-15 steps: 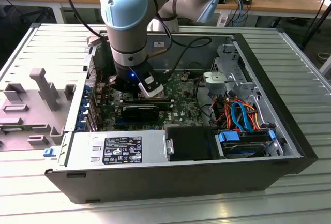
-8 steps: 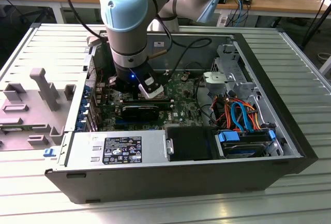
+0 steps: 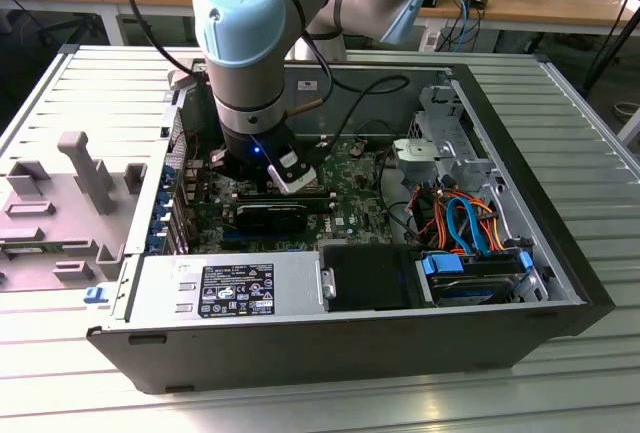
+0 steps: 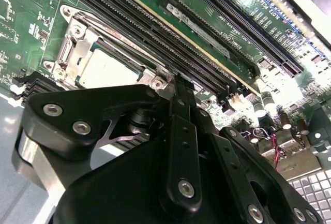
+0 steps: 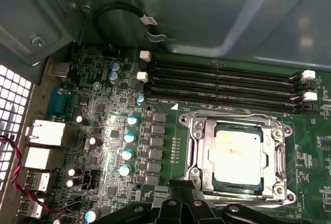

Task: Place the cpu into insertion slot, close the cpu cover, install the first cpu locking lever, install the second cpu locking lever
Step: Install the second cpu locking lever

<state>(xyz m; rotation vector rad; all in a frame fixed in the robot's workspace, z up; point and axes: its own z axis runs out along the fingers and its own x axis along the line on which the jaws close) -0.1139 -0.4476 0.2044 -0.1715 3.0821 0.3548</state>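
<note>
- One big computer case (image 3: 560, 283) lies open on a metal table (image 3: 300, 403), and the robot arm (image 3: 250, 43) reaches down into the middle of it.
- Inside the case sits the green motherboard (image 5: 103, 131), with long black memory slots (image 5: 222, 87) running just beside the socket.
- Near the exterior view's right side of the case are orange and blue cables (image 3: 465, 218).
- On the table, at the exterior view's left, rests a grey holder (image 3: 60, 203) with blocky shapes.
- In both wrist views the gripper (image 5: 182, 190) hangs low over the board, with its black tip right at the edge of the socket. Its fingers are shut, with nothing between them.
- Down on the board, the insertion slot (image 5: 194, 169) has a silver rim with screws at its corners.
- Over it the cpu cover (image 5: 199, 146) lies flat, a thin silver frame around the chip.
- Through the cover's window the cpu (image 5: 235, 154) shows, a small dull silver square sitting in the slot.
</note>
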